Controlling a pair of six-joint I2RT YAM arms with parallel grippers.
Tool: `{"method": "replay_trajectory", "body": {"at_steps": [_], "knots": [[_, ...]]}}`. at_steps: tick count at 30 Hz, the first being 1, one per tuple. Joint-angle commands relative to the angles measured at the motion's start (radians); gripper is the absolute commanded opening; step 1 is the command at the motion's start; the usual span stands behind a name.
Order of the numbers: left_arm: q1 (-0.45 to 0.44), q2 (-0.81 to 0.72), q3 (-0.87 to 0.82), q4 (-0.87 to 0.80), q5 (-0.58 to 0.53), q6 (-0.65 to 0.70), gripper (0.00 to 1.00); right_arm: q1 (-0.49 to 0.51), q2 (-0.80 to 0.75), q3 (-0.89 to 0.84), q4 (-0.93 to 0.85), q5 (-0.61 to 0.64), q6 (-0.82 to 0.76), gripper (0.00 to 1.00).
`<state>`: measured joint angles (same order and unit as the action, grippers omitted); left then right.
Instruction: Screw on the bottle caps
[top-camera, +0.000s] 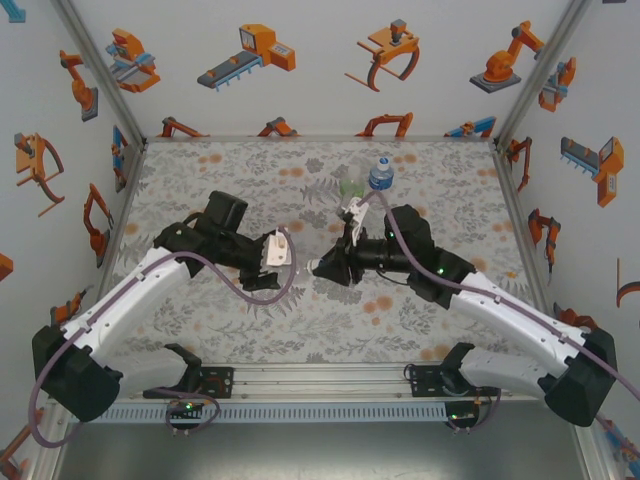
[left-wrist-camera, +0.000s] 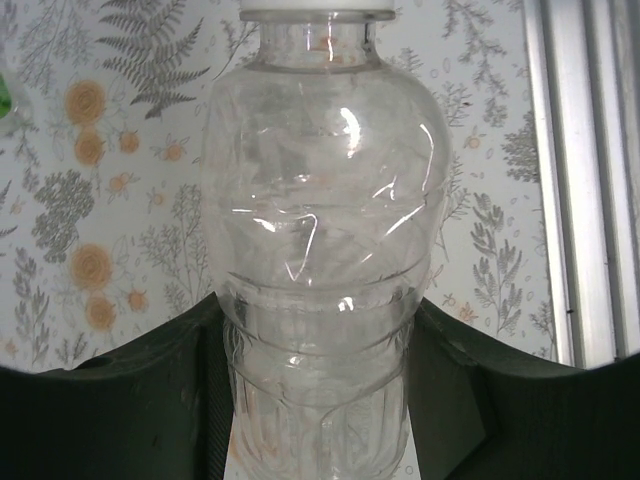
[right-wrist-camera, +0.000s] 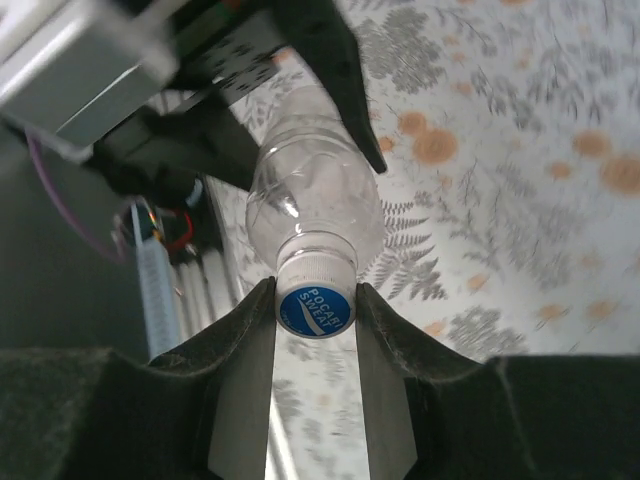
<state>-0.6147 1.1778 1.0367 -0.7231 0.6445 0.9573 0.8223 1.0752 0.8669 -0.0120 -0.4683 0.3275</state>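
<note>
Grip split: left gripper (left-wrist-camera: 316, 350) clamps clear bottle (left-wrist-camera: 320, 200) horizontal as anchor; right gripper (right-wrist-camera: 315, 292) pinches its white cap (right-wrist-camera: 315, 306) at neck, lined up for twisting on.

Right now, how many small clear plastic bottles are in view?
3. The plain transparent plastic bottle is in the left pincer; the blue-labelled bottle and the green-labelled bottle stand together at the floral table's far edge. None seems hidden.
</note>
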Motion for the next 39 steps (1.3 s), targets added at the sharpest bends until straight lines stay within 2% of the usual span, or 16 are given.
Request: {"method": "replay_trajectory", "body": {"at_steps": [1,3,7,10,14,19,23,24,28,33,39], "knots": [[-0.021,-0.029,0.000,0.131,0.017,-0.065,0.00,0.015,0.024,-0.054,0.075,0.212,0.578,0.00],[-0.021,-0.029,-0.003,0.144,-0.014,-0.080,0.00,0.015,0.032,-0.097,0.132,0.224,0.789,0.00],[-0.021,-0.027,-0.019,0.191,-0.021,-0.109,0.00,0.015,0.073,-0.162,0.212,0.222,1.091,0.00],[-0.022,-0.019,-0.020,0.202,-0.013,-0.116,0.00,0.014,0.104,-0.135,0.195,0.179,1.135,0.00],[-0.022,-0.016,-0.019,0.202,-0.015,-0.116,0.00,0.015,0.091,-0.066,0.031,0.178,1.046,0.16],[-0.023,-0.025,-0.027,0.202,-0.015,-0.106,0.00,-0.004,-0.001,-0.027,-0.076,0.244,0.822,0.45],[-0.022,-0.032,-0.037,0.202,-0.014,-0.094,0.00,-0.022,-0.113,-0.015,-0.096,0.302,0.561,0.70],[-0.023,-0.031,-0.036,0.200,-0.010,-0.093,0.00,-0.025,-0.137,-0.013,-0.097,0.305,0.473,0.73],[-0.022,-0.016,-0.026,0.186,0.011,-0.093,0.00,-0.031,-0.210,-0.010,-0.087,0.261,0.125,0.73],[-0.022,-0.005,-0.015,0.150,0.089,-0.055,0.00,-0.031,-0.252,-0.002,-0.087,0.023,-0.352,0.70],[-0.024,-0.007,-0.011,0.107,0.154,-0.012,0.00,-0.031,-0.192,0.054,-0.208,-0.168,-0.766,0.62]]}}
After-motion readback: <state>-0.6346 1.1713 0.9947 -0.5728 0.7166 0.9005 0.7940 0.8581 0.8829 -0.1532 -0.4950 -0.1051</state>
